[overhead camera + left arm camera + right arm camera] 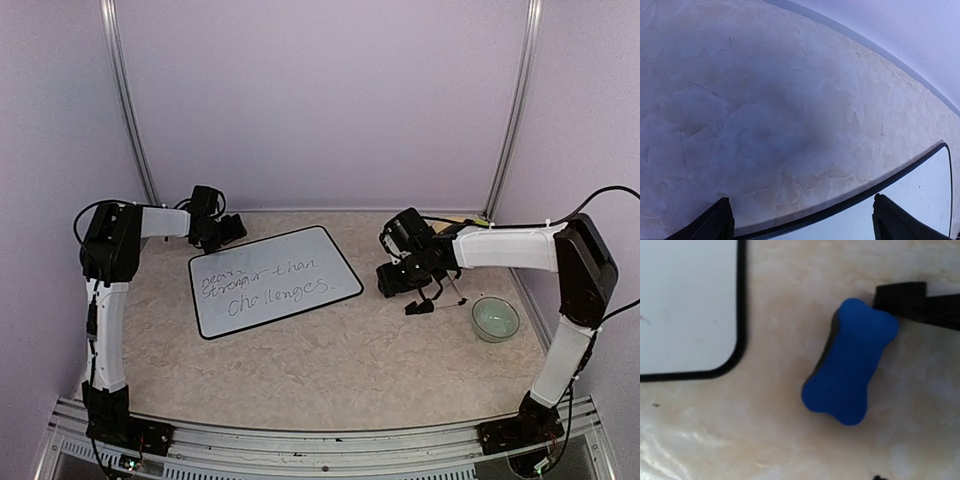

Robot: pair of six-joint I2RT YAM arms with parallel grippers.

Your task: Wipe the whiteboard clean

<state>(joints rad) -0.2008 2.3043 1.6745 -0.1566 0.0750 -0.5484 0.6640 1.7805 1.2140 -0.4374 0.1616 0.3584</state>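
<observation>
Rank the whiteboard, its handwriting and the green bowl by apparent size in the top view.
1. whiteboard, by far the largest
2. handwriting, spanning most of the board's width
3. green bowl, clearly the smallest

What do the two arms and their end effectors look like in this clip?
The left arm and right arm match: white tubular links between bulky black joint housings, on black bases bolted to a silver rail. Thin black cables loop off each. The left end effector and right end effector are all black, with two dark fingers each. No markings are legible.
</observation>
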